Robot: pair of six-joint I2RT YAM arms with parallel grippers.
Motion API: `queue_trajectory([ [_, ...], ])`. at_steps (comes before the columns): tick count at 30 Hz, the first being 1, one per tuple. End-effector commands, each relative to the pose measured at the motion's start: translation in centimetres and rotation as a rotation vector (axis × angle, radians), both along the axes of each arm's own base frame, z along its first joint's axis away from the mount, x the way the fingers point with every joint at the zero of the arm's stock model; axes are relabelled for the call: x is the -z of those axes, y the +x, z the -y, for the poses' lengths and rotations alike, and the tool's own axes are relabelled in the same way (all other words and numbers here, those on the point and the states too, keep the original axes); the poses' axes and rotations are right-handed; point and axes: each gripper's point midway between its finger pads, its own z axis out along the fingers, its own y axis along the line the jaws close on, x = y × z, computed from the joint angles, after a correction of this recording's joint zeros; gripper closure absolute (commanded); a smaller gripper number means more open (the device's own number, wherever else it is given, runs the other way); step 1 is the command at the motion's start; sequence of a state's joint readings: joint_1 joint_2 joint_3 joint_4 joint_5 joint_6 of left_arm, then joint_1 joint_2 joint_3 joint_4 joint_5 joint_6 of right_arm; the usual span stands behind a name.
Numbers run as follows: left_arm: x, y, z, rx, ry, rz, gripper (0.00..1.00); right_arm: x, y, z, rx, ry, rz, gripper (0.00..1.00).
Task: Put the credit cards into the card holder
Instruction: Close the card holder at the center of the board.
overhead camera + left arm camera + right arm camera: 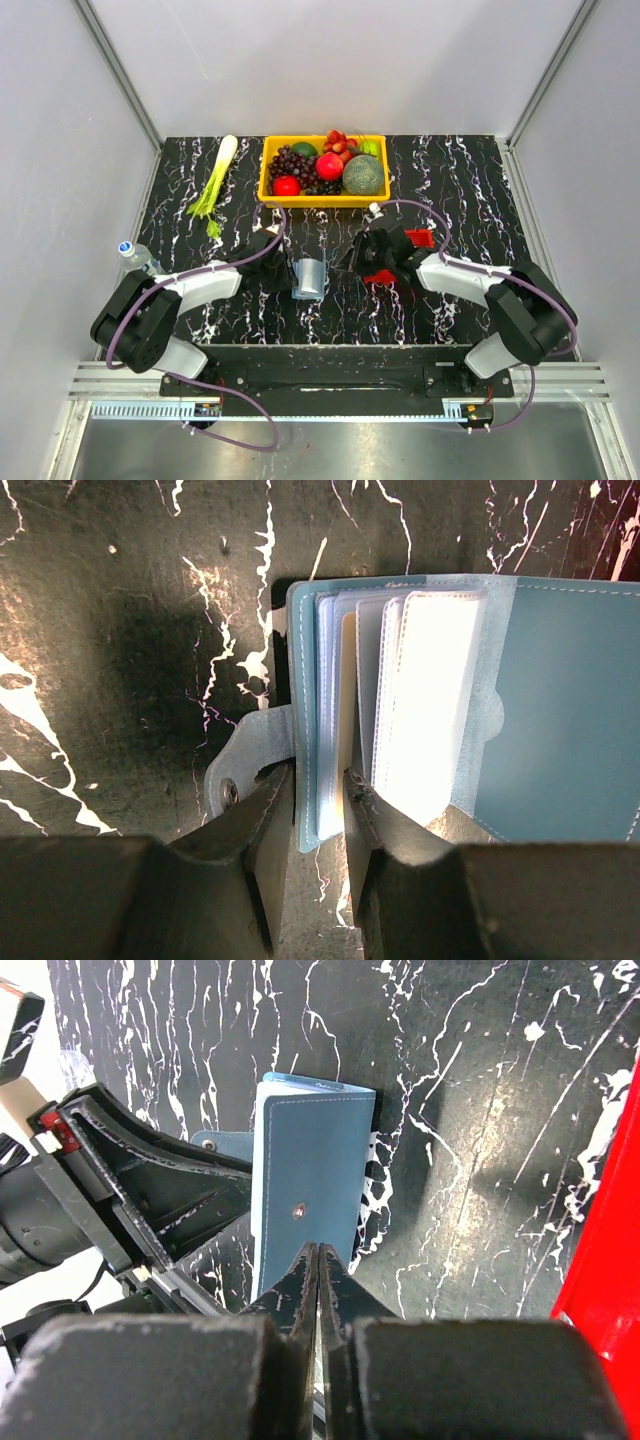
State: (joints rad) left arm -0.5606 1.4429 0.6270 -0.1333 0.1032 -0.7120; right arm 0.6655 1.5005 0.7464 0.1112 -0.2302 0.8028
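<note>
At the far left edge of the black marbled table (470, 190) a water bottle (131, 252) stands upright, and a leek (216, 178) lies further back. The left gripper (318, 782) pinches the card holder (560, 710) by its lower edge: the fingers (262, 820) clamp the pale blue cover and the first clear pockets, while the other pockets fan open to the right and the snap tab (238, 772) sticks out to the left. The holder is in the middle of the table, between the two grippers and in front of the yellow tray (310, 199) of fruit. The right gripper (318, 1256) has its fingers pressed together, tips right at the near edge of the holder's dark blue outer cover; whether they pinch anything thin cannot be told. The red tray (612, 1250) is just to its right.
</note>
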Motion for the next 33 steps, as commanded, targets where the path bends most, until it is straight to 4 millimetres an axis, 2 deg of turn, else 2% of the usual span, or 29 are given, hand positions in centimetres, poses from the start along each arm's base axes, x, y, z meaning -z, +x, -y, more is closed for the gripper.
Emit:
queue_trajectory([
  [1, -0.3, 0.4, -0.5, -0.023, 0.0, 0.028, 0.69, 0.2, 0.4, -2.2, -0.076, 0.033, -0.026, 0.97],
  [7, -1.1, 0.8, -0.3, -0.029, -0.018, 0.05, 0.69, 1.1, -0.6, -5.4, -0.159, 0.041, -0.048, 0.97],
  [12, -1.6, 0.9, -0.5, -0.033, -0.017, 0.065, 0.62, 0.5, -0.3, -6.1, -0.167, 0.021, -0.014, 0.94],
  [18, -2.5, 1.1, -1.3, -0.066, -0.015, 0.092, 0.48, 1.7, -0.6, -7.2, -0.215, 0.012, -0.056, 0.93],
  [24, -3.5, 1.2, -2.6, -0.106, 0.009, 0.124, 0.45, 3.1, -0.5, -7.7, -0.229, -0.019, -0.083, 0.92],
  [28, -3.1, 1.3, -4.0, -0.133, 0.072, 0.131, 0.44, 4.3, -0.7, -7.6, -0.237, -0.051, -0.113, 0.92],
  [33, -3.2, 1.5, -5.0, -0.157, 0.123, 0.13, 0.44, 4.7, -0.8, -7.6, -0.247, -0.065, -0.125, 0.92],
])
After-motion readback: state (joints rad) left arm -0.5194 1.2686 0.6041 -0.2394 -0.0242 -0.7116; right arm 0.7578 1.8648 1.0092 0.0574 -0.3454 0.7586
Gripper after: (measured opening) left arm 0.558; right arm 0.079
